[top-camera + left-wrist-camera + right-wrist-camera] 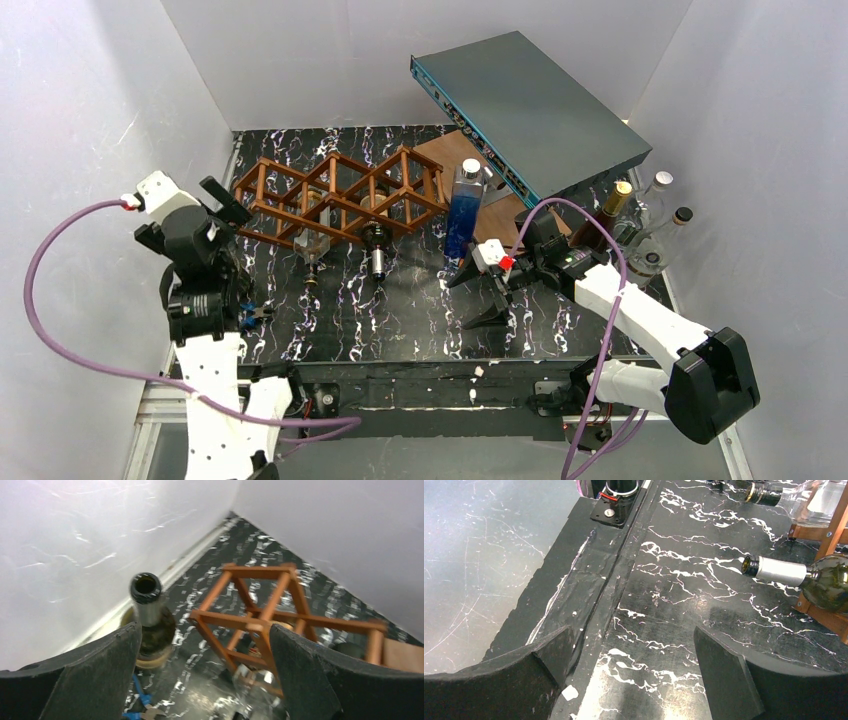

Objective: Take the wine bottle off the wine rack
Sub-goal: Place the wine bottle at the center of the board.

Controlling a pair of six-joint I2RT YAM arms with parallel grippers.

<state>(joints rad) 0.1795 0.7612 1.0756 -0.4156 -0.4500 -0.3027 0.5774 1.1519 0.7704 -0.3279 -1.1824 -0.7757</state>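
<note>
The reddish-brown wine rack [340, 195] [260, 622] stands at the back left of the marble table. A dark wine bottle [150, 620] stands upright on the table beside the left wall, apart from the rack. It sits just past the left finger of my left gripper [205, 635] [226, 200], which is open and holds nothing. A second dark bottle with a silver neck [378, 250] [779, 570] and a clear bottle [312, 250] lie in the rack. My right gripper [480, 290] [631, 635] hangs open over the table's front.
A blue-liquid bottle [465, 210] stands in front of a wooden board [450, 155]. A grey box [530, 110] leans at the back right. Several bottles [640, 220] stand by the right wall. A blue tool [255, 315] [137, 700] lies near the left arm.
</note>
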